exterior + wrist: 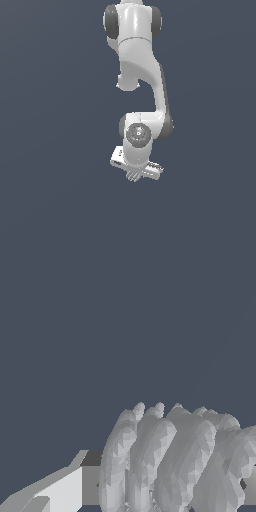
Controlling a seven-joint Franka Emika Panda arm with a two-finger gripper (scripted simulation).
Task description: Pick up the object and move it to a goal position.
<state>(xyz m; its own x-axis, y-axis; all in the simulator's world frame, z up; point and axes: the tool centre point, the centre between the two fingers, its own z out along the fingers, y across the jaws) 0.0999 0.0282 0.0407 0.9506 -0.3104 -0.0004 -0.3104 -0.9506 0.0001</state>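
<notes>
- The white Panda arm (142,75) reaches down over a plain dark grey floor (55,150).
- Its gripper (134,176) is clamped on the object (175,461), a pale grey ridged lump.
- In the wrist view, one finger (55,488) presses the lump's side.
- It sits right between the jaws.

Smooth white arm (135,45) with dark grey joints and pale fingers (60,491).

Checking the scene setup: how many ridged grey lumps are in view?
1. The lump sits right under the end effector in the exterior view; the wrist view shows the same lump beside a finger. Nothing else is visible, though the arm could hide something.
</notes>
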